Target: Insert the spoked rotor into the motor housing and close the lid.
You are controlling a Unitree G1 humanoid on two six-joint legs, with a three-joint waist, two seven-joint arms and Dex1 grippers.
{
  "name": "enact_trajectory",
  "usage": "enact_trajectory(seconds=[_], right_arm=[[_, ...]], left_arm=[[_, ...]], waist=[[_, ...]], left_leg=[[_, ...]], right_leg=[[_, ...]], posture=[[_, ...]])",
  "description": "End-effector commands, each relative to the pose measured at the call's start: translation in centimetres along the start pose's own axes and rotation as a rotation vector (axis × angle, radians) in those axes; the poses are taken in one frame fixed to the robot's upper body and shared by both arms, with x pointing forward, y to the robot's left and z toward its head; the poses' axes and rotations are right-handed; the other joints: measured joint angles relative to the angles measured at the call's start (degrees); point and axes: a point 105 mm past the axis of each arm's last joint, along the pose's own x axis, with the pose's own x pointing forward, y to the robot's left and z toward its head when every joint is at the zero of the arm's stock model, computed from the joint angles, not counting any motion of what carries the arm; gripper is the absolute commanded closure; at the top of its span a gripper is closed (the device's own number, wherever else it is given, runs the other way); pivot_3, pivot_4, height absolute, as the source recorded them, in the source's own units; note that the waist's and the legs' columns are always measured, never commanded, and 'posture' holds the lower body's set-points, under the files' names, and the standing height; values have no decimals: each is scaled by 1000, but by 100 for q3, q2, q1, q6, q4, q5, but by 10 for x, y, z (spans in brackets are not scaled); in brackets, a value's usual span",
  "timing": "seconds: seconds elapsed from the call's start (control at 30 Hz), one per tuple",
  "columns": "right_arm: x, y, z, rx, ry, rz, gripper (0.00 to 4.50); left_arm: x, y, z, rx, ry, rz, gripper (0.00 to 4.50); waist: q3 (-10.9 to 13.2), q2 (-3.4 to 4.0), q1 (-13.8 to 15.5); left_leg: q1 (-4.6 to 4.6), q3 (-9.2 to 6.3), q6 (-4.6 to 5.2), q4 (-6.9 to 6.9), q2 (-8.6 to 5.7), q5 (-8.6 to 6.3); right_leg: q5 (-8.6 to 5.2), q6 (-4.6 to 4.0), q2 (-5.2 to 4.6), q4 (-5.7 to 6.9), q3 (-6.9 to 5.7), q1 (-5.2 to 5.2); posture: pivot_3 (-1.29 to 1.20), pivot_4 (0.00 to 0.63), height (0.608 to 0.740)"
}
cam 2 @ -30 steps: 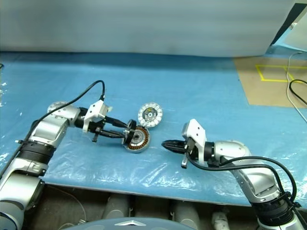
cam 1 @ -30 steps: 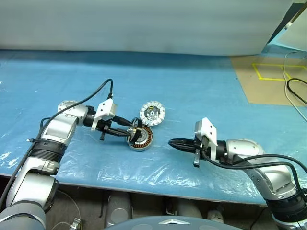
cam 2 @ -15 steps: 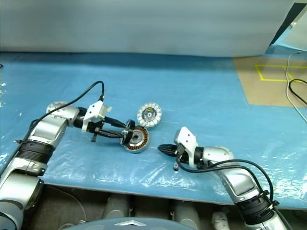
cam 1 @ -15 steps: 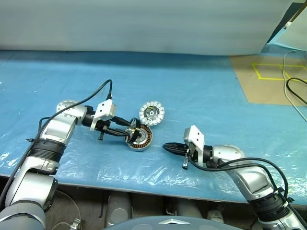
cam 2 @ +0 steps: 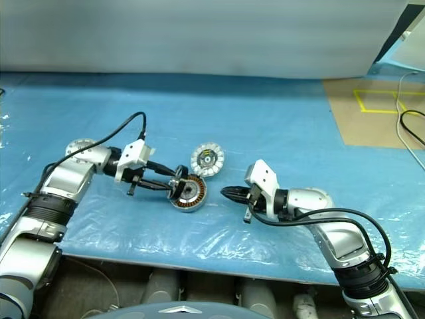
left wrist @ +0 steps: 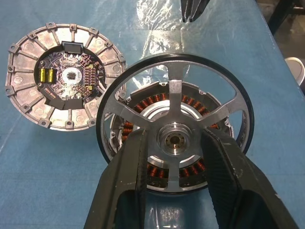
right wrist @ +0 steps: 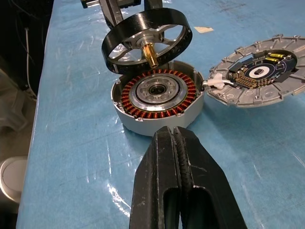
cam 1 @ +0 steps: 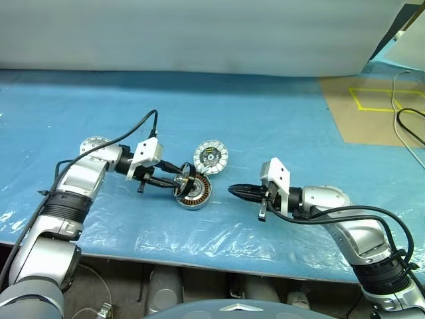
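Blue-sheeted desk [cam 1: 279,119], and on it sits the motor housing [right wrist: 157,98], copper windings facing up. Just above it hangs the spoked rotor [right wrist: 143,44], tilted, brass shaft aimed down and off-centre toward the far rim. The lid [right wrist: 259,76] lies right beside the housing. The left tool [left wrist: 175,140] is grasping the rotor at its hub. The right tool [right wrist: 177,138] is clenched on nothing, near the housing's front wall. What's needed: level the rotor, centre the shaft over the bore, lower slowly, and brace the housing.

black-rimmed spoked rotor [left wrist: 175,93] tilted just above copper-wound silver motor housing [right wrist: 143,125], round finned metal lid [cam 1: 211,157] just behind housing, toward blue-covered table's [cam 1: 299,119] far edge
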Motion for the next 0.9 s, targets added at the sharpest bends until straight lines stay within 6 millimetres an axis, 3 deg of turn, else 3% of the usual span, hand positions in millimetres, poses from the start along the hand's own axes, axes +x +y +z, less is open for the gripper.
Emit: enact_trajectory(seconds=[0.03, 0.4, 0.9], right_arm=[[-2, 4, 7, -22, -27, -3, 4500], [0, 5, -10, -15, -12, -25, 4500], [-4, 5, -3, -27, -13, -18, 4500]], left_arm=[[-3, 3, 5, 13, 22, -7, 3159], [-6, 3, 12, 20, 38, -42, 3159], [-6, -4, 2, 55, 88, -88, 3159]], waist=[[0, 0, 0], [0, 0, -8], [0, 0, -5]], left_leg=[[0, 0, 0, 0, 0, 0], [0, 0, 0, -1, 0, 0], [2, 0, 0, -9, 0, 0]], right_leg=[[0, 0, 0, 0, 0, 0], [0, 0, 0, -2, 1, -1], [0, 0, 0, -7, 0, -1]], posture=[[0, 150, 740], [0, 150, 740], [0, 150, 740]])
